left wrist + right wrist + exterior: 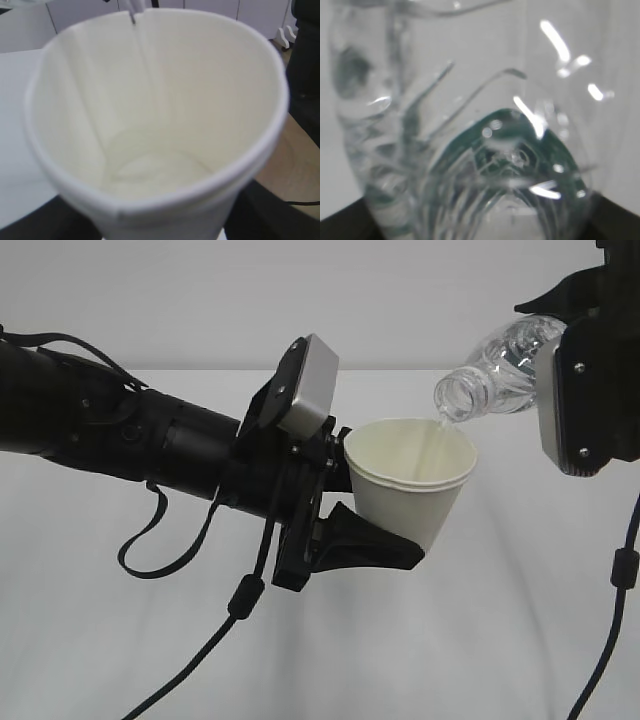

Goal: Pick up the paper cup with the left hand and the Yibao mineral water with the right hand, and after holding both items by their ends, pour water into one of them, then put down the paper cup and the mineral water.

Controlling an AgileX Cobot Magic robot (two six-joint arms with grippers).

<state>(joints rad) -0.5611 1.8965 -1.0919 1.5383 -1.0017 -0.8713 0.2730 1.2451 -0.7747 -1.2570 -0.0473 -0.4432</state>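
The left hand's pincer [345,505] reaches in from the left of the exterior view and pinches the paper cup [410,480] by its lower part, one black finger [365,540] running across the near side of the cup's wall and the other hidden behind its wall near the rim. The cup is held upright in the air, well above the white worktop [480,640], its mouth open upward. Above and to the right, the right hand [590,390] holds the Yibao mineral water [495,370] tilted steeply, neck down and to the left, with the uncapped mouth just over the cup's far rim; a thin stream of water [438,430] falls from it into the cup. The right pincer itself is partly hidden behind its grey camera box, but the bottle fills the right wrist view, so it is pinched on the bottle's rear end. In the left wrist view the cup's interior [155,130] shows a shallow pool of water at the bottom [155,172] and the stream running down the inner wall.
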